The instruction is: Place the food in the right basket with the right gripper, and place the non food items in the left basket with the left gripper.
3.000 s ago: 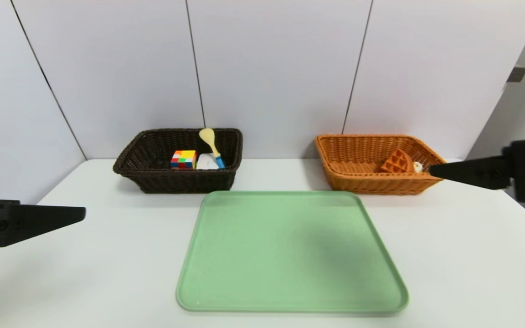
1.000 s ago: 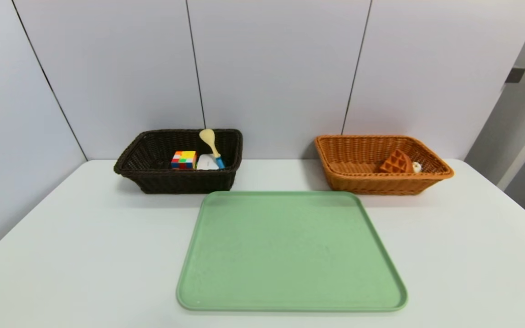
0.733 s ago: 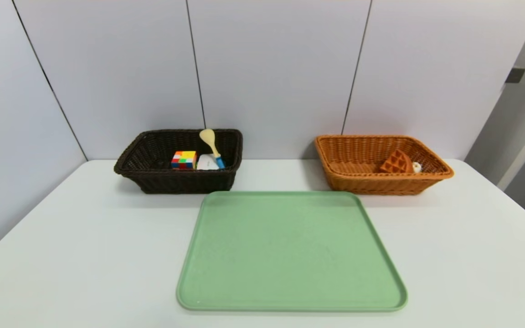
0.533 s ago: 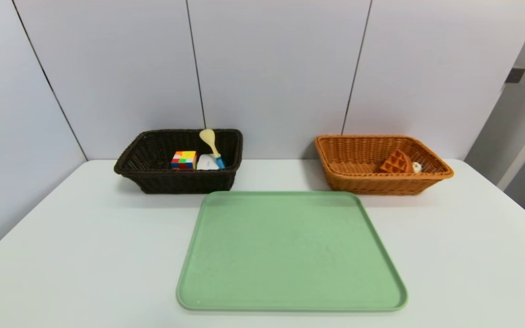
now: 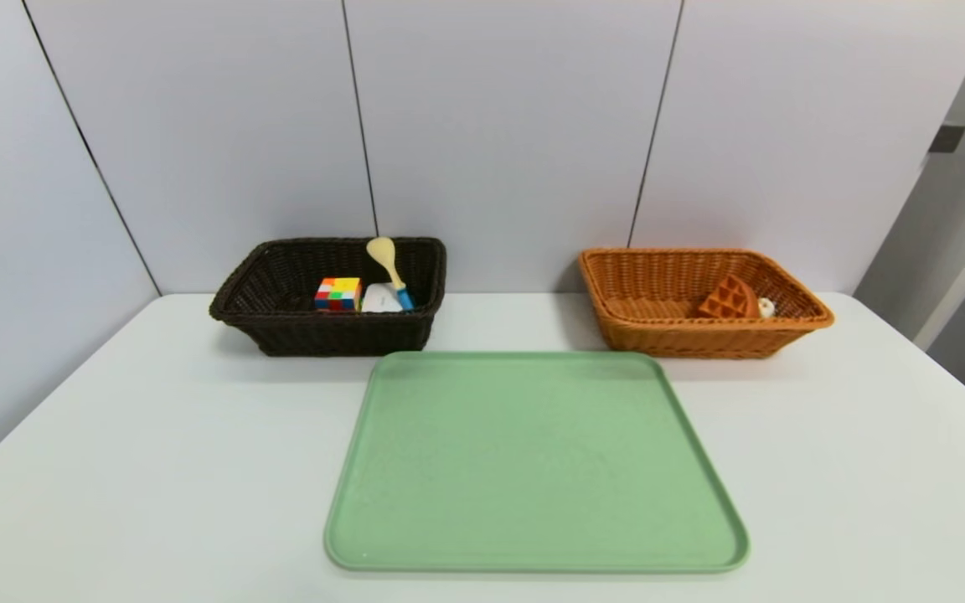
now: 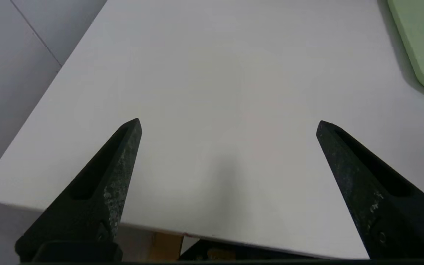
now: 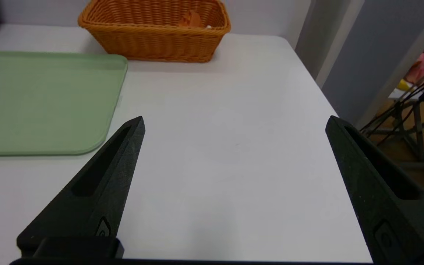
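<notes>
The dark brown left basket (image 5: 281,331) stands at the back left and holds the multicoloured cube (image 5: 338,293), the white case (image 5: 379,297) and the blue-handled wooden spoon (image 5: 389,266). In the orange-tan right basket (image 5: 658,339) (image 7: 153,36) lies the waffle wedge (image 5: 730,297) (image 7: 191,18). Neither gripper shows in the head view. My left gripper (image 6: 228,123) hangs open and empty over the table's near left corner. My right gripper (image 7: 236,121) hangs open and empty over the table's near right part, well short of the right basket.
An empty green tray (image 5: 533,461) (image 7: 31,99) (image 6: 423,44) lies in the middle of the white table (image 5: 156,469). Grey wall panels stand behind the baskets. Past the table's right edge are cables and a stand (image 7: 414,110).
Three seconds ago both grippers reached in from the sides of the head view; they have since drawn back out of it. Nothing on the table has moved over the last second.
</notes>
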Robot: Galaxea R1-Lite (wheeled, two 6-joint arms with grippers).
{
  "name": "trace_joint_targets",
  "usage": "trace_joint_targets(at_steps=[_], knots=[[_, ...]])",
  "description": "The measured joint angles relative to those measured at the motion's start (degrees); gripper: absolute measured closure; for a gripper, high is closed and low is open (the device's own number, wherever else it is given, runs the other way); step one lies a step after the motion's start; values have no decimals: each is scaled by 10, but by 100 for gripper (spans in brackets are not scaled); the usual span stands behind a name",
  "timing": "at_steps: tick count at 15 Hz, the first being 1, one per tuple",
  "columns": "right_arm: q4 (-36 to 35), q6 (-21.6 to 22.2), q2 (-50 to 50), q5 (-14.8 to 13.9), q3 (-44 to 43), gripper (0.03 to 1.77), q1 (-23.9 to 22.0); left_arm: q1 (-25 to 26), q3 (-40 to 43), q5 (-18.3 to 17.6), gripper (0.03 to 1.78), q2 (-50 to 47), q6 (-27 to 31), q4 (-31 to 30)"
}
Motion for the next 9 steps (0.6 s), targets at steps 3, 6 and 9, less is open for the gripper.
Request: trace_joint_targets(at_steps=[3, 6, 9], knots=[[-118, -37, -36, -2, 89, 11, 0, 0, 72, -1, 12, -19, 39, -120], [-201, -45, -58, -4, 161, 11, 1, -1, 101, -9, 12, -40, 49, -134], [-266, -50, -65, -2, 227, 11, 1, -2, 124, -58, 12, -47, 51, -166]])
